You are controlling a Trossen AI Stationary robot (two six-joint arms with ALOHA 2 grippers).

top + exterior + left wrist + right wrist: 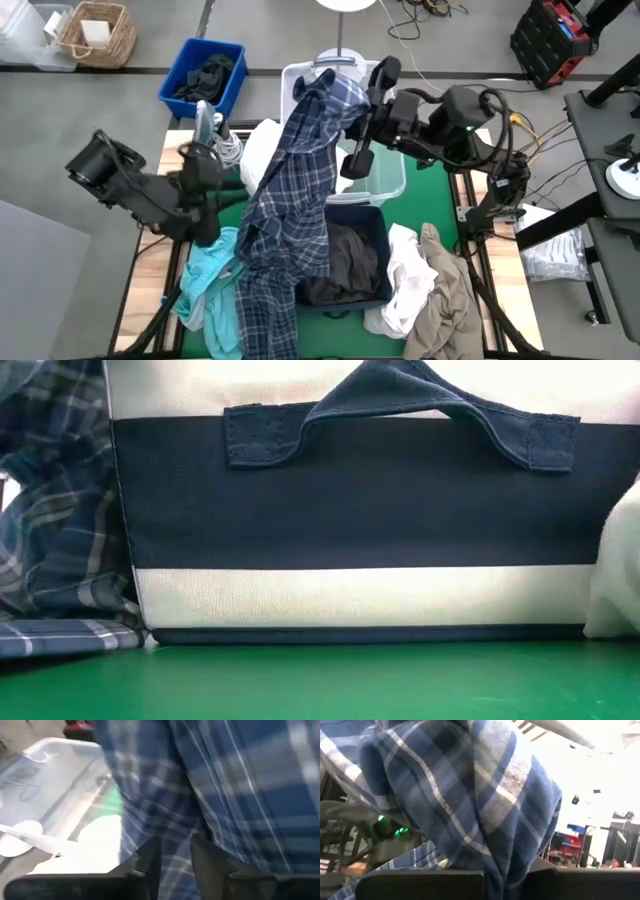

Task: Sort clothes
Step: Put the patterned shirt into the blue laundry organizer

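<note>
The navy-and-white plaid garment (pixel 290 200) hangs in a long drape from above the clear bin (pixel 385 185) down to the table's near edge, its lower end (pixel 60 630) lying on the green mat. My right gripper (pixel 350 108) is shut on its top end. My left gripper (pixel 232 190) is at its left edge. A teal garment (pixel 212 280) lies near left. A black one (pixel 345 262) sits in the navy fabric box (pixel 360 510). White (pixel 408 275) and khaki (pixel 445 300) garments lie near right. My left gripper has plaid cloth (pixel 175 870) at its two fingers (pixel 150 865), coming level from the table's left at the drape's left edge about halfway down. Whether any is between them, one layer or several, I cannot tell. The cloth rises above the fingers and fills the wrist view. My right gripper pinches a bunched fold of the garment's top end (pixel 502 870) between its two fingers, coming from the table's right. That end is lifted high over the clear bin. The rest hangs down toward the table's near edge.
A blue bin (pixel 200 75) with dark clothes and a wicker basket (pixel 95 30) stand on the floor beyond the far left. More white cloth (pixel 260 145) lies behind the drape. Cables and a red-and-black case (pixel 550 40) sit off the table at the far right.
</note>
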